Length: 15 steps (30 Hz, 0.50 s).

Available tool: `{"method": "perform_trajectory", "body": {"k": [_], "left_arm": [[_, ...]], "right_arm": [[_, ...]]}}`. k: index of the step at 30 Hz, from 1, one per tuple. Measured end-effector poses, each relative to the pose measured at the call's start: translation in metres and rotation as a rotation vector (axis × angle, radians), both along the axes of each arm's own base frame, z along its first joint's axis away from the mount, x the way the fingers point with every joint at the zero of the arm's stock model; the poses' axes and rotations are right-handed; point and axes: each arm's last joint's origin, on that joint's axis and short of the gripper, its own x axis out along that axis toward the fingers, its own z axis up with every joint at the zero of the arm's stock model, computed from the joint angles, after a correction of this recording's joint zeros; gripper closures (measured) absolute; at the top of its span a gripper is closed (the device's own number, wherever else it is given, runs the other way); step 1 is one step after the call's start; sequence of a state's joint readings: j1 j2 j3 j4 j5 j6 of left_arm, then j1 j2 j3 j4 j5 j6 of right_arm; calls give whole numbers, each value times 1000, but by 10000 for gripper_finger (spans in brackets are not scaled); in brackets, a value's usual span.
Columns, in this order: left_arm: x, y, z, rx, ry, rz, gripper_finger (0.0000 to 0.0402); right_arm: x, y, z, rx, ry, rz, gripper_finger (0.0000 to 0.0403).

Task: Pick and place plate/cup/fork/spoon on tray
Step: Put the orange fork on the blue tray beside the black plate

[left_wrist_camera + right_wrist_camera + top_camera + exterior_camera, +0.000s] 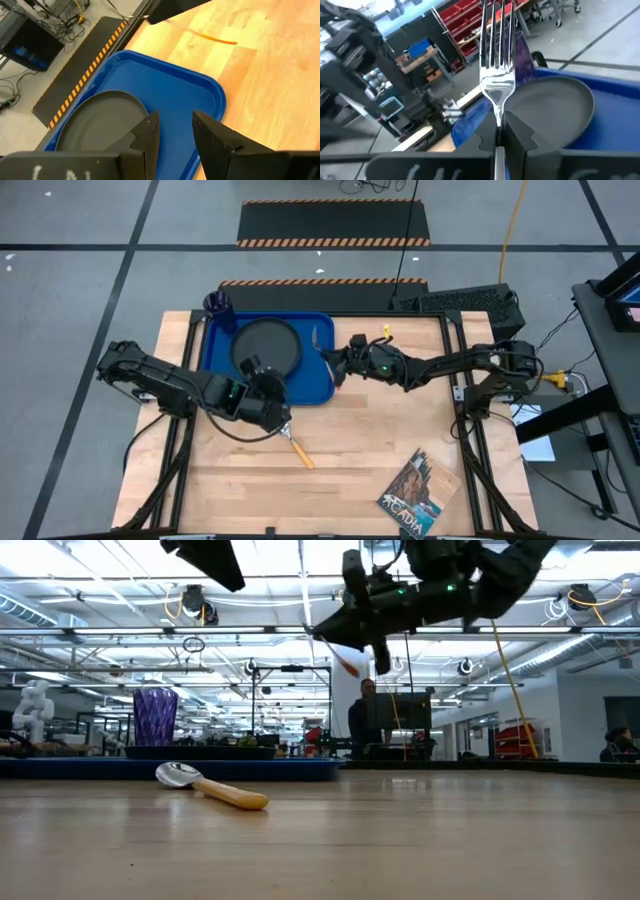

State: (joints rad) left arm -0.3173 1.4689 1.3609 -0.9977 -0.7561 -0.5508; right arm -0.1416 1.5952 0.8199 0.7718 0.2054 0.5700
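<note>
Right gripper (pixel 333 364) is clamped on the fork (pixel 497 65), raised over the tray's (pixel 320 395) three o'clock edge so we can lower it beside the plate (pixel 268 343). On the tray: plate, and cup (pixel 220 308) at eleven o'clock. Our left gripper (pixel 262 380) hangs narrowly parted above the tray's six o'clock edge; the spoon (pixel 297 446) lies on the table (pixel 380 450) beyond it

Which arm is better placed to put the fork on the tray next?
Right. The right gripper already clamps the fork above the tray edge; the left gripper is open and empty.
</note>
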Motion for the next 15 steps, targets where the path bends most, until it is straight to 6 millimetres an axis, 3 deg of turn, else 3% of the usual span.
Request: {"method": "perform_trajectory", "body": {"k": [5, 11, 15], "left_arm": [[-1, -3, 0, 2, 2, -10, 282], [-3, -5, 0, 10, 11, -16, 282], [-3, -5, -1, 13, 21, -15, 282]], "right_arm": [[30, -10, 3, 18, -26, -11, 399], [60, -17, -18, 83, -63, -33, 399], [68, -21, -34, 97, -56, -123, 399]]}}
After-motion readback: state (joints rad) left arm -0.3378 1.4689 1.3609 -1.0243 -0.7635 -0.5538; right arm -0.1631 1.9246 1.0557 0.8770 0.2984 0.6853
